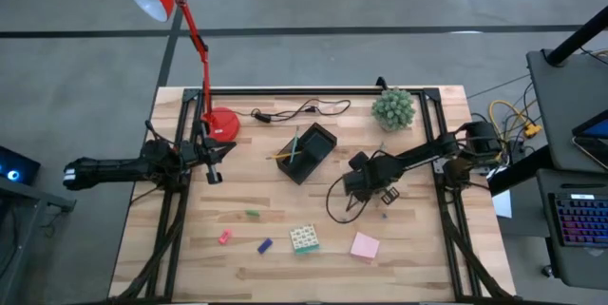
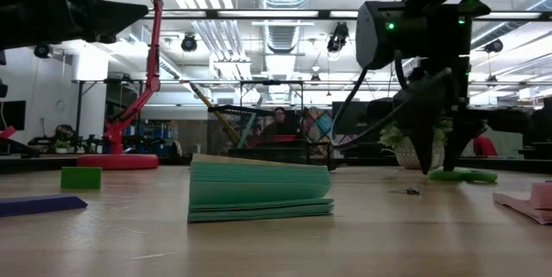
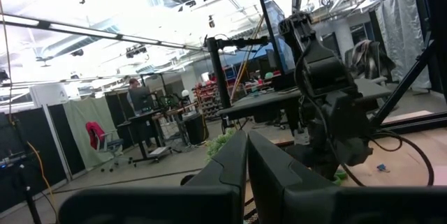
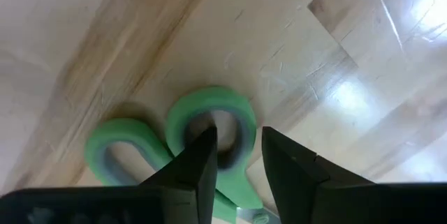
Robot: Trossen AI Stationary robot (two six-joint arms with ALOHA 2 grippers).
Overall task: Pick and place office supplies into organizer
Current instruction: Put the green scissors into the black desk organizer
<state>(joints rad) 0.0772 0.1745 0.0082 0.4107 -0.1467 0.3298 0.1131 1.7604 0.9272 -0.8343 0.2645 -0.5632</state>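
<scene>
The green-handled scissors lie flat on the table, and their handle shows beside my right gripper. That gripper points down at the table's middle right, open by a narrow gap, with one finger over a handle loop's hole and one outside it. The black organizer stands left of it, with a pencil and a pen inside. The pink pad, patterned block and blue, red and green pieces lie near the table's near edge. My left gripper, shut, waits by the lamp base. My right gripper comes at the scissors from above, its fingers standing on either side of one handle loop's rim. Whether they touch the rim, I cannot tell. The scissors lie flat on the table.
A red desk lamp's base and a black cable sit at the far left. A green spiky plant ball stands far right. Bare wood lies between the organizer and the small pieces. A person shows in the room behind.
</scene>
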